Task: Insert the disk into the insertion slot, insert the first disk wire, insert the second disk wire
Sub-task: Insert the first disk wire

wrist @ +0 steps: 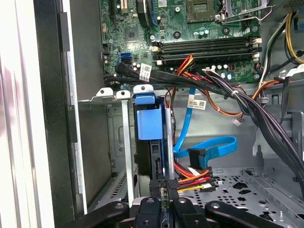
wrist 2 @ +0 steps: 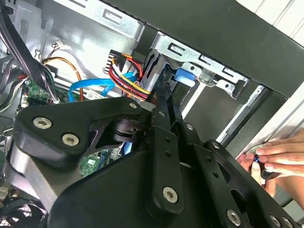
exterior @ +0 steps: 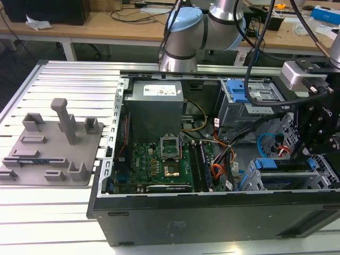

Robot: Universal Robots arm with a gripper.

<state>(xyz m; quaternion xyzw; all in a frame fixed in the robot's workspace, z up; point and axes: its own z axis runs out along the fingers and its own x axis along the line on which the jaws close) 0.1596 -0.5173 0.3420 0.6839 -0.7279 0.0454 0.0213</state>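
The disk (wrist: 149, 121), framed in its blue carrier, stands inside the insertion slot (wrist: 118, 142), the grey sheet-metal cage at the exterior view's right (exterior: 248, 180). My gripper (wrist: 165, 187) is right at the disk's rear edge, its fingers close together on the dark plug of the first disk wire (wrist: 194, 178), the orange-red bundle. In the second wrist view the gripper (wrist 2: 159, 102) reaches in beside those wires (wrist 2: 124, 76). The second disk wire (wrist: 211, 146), a light blue cable, loops beside the disk, and its dark plug (wrist: 197, 156) hangs free.
A person's hands hold a small dark object beyond the case. Thick black cable bundles (wrist: 228, 90) cross above the cage. The motherboard (exterior: 159, 162) and power supply (exterior: 156, 106) fill the case's middle. A grey fixture plate (exterior: 53, 149) lies at the exterior view's left.
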